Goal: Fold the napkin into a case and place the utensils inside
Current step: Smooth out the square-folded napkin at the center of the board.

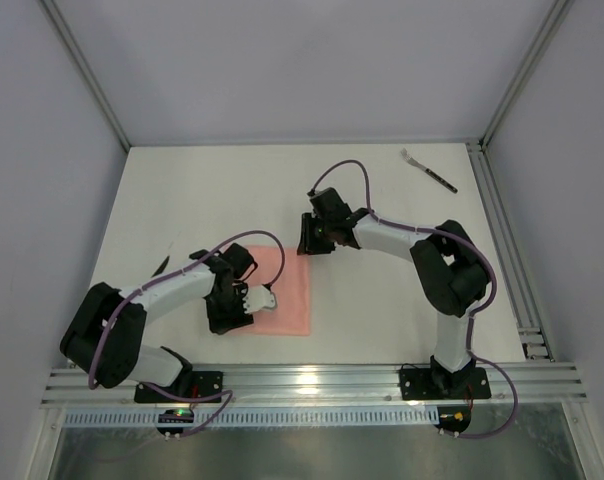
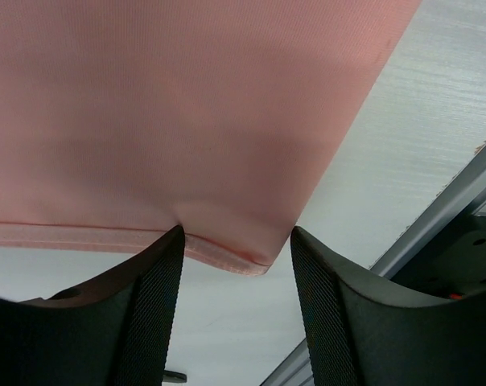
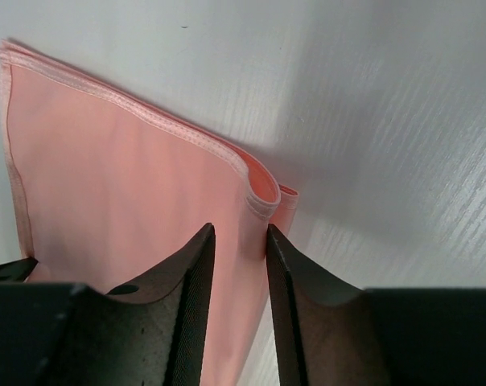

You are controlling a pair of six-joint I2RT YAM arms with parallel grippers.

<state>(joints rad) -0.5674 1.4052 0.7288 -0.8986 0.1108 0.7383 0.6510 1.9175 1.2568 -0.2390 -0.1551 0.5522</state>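
Half covering the near-left part of the napkin [image 1: 290, 295] with the left gripper [image 1: 244, 312] in the overhead view. Showing that cloth as a salmon-pink oblong, doubled over, lying flat on the white surface [image 1: 182, 200] toward the near edge, between the two arms and just beyond the aluminium rail [image 1: 312, 378]. Holding the left jaws spread wide: in the left wrist view, resting both dark fingers [image 2: 158, 281] low at a hemmed corner of the napkin [image 2: 187, 121], one tip at the hem, the other just off the cloth over bare surface, pinching nothing. Reaching the right gripper [image 1: 308, 243] in from the right side to the cloth's far-right corner. Standing the right jaws only slightly apart: in the right wrist view, showing a narrow gap between the fingers [image 3: 196, 281], the folded edge of the napkin [image 3: 130, 185] running down into that gap, two stitched layers curling up a little at the corner just ahead of the tips. Not clamping the cloth, as far as can be told; touching it or not, impossible to tell. Leaving the fork [image 1: 429, 170] out at the far-right corner of the surface, well apart from the napkin and both grippers, silvery prongs pointing far-left, dark handle trailing to the right.
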